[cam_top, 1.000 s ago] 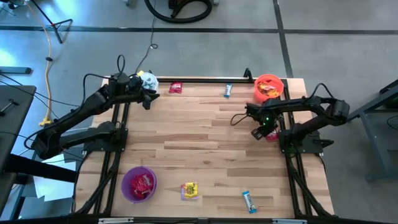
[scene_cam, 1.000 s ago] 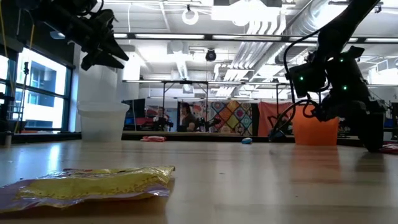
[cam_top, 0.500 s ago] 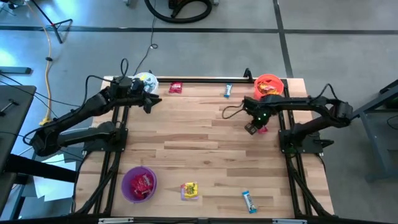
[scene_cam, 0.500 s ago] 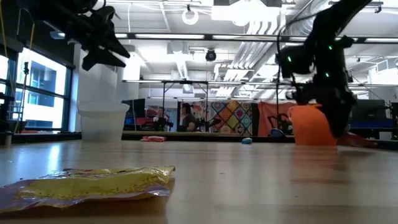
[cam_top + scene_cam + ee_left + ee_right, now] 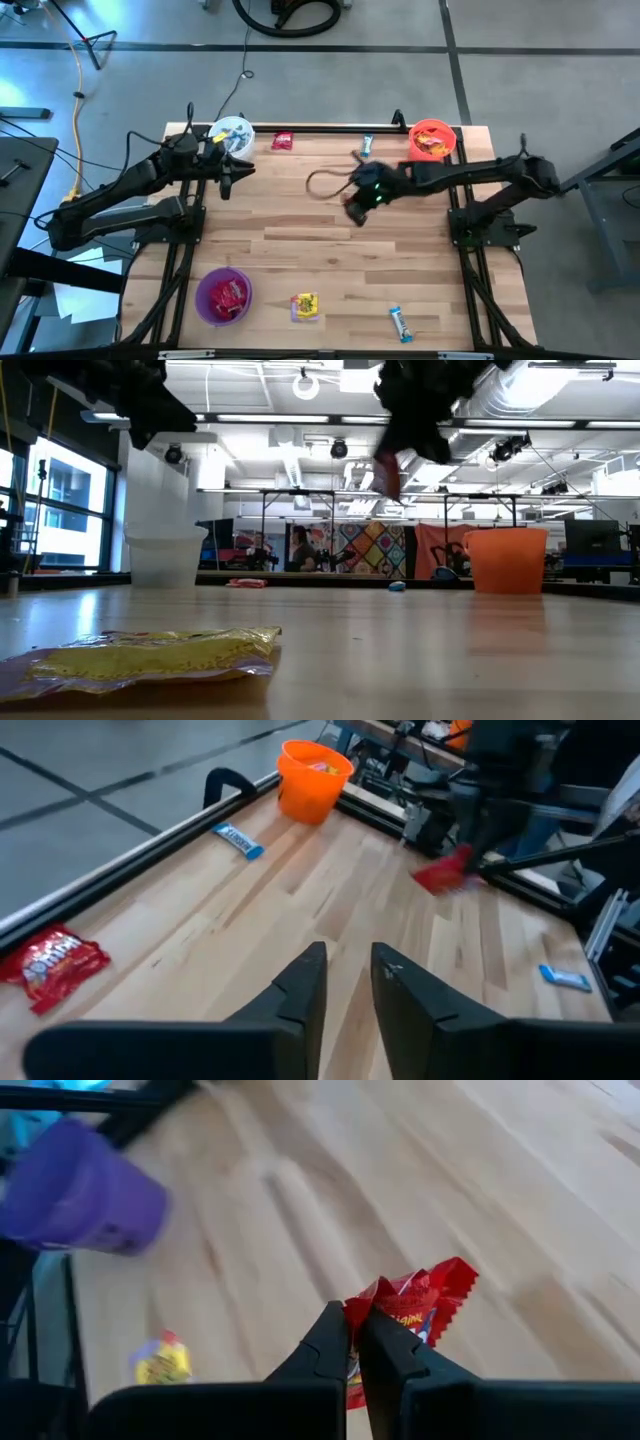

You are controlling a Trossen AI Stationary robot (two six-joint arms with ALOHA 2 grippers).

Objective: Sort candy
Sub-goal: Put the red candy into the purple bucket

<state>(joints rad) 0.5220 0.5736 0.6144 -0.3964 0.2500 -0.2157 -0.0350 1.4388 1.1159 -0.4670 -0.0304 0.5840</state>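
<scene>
Right arm has swung away from the orange bucket point(image 5: 432, 140) toward mid-table over the last second, and the left one pulled back a little from the white bucket point(image 5: 231, 134).

Buckets: orange one in the far right corner has red and yellow candy in it, the purple one point(image 5: 223, 296) near the front left holds red candy, and the white one at the far left has something pale inside, can't tell what.

On the wooden table point(image 5: 300, 230) there's loose candy: a red pack point(image 5: 282, 141) and a blue bar point(image 5: 366, 146) by the far edge, a yellow pack point(image 5: 305, 306) and another blue bar point(image 5: 401, 323) at the front. Big workshop room behind, with a person way off past the table.

Right gripper point(image 5: 356, 204) is stretched out over the middle of the table, clamped on a red candy point(image 5: 405, 1312) that's up in the air. Left gripper point(image 5: 223, 185) hangs just in front of the white bucket, fingers point(image 5: 300, 985) nearly together with a slim gap, nothing in them.
</scene>
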